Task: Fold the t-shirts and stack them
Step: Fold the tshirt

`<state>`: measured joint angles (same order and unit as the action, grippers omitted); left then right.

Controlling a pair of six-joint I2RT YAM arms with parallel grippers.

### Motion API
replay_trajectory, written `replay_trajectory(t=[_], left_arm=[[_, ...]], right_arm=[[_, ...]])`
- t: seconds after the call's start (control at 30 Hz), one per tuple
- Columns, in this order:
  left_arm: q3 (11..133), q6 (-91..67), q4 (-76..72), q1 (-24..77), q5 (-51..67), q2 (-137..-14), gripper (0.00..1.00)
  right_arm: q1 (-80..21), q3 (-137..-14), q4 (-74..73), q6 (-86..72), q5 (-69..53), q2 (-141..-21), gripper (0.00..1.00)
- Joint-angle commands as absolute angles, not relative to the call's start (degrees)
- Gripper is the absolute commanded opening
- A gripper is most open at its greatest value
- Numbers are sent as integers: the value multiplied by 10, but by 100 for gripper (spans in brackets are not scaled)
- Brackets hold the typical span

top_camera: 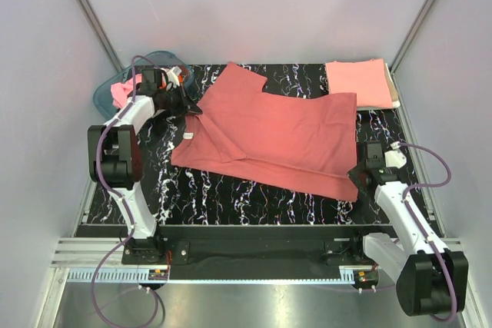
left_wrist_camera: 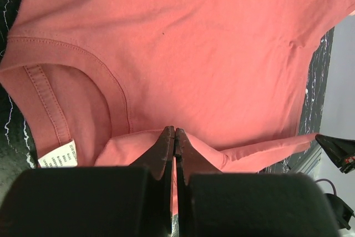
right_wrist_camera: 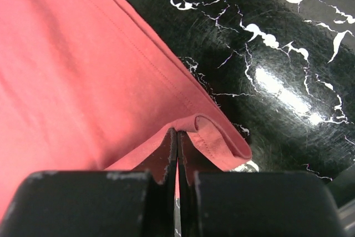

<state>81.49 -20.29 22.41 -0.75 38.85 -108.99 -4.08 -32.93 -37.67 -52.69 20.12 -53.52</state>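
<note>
Top external: high at near side, looking down over whole worktop [top_camera: 231, 190]. Left wrist, right wrist: close behind left gripper [left_wrist_camera: 175, 134], right gripper [right_wrist_camera: 177, 136]. All three share brick-red t-shirt [top_camera: 284, 132].

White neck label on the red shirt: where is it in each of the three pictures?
Top external: white neck label at the left edge of the red shirt.
Left wrist: the label sits low on the left.
Right wrist: not in it.
Shared landmark: the black marbled table under the shirt.
</note>
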Motion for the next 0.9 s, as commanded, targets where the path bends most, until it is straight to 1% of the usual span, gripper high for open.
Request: replay_trajectory(t=[0.0,0.1,0.53,0.87], left_arm=[[848,-189,203,-7,396,-1092,0],[859,-184,221,-7,367,-1091,0],[877,-189,229,-6,352,-1103,0],[888,-176,259,-7,309,-1117,0]], right_arm=[[-33,-323,-347,-520,233,-545,0],[-32,-324,-336,-512,227,-547,0],[-30,-353,-313,-496,224,-594,0],[-26,-359,-287,-466,240,-630,0]])
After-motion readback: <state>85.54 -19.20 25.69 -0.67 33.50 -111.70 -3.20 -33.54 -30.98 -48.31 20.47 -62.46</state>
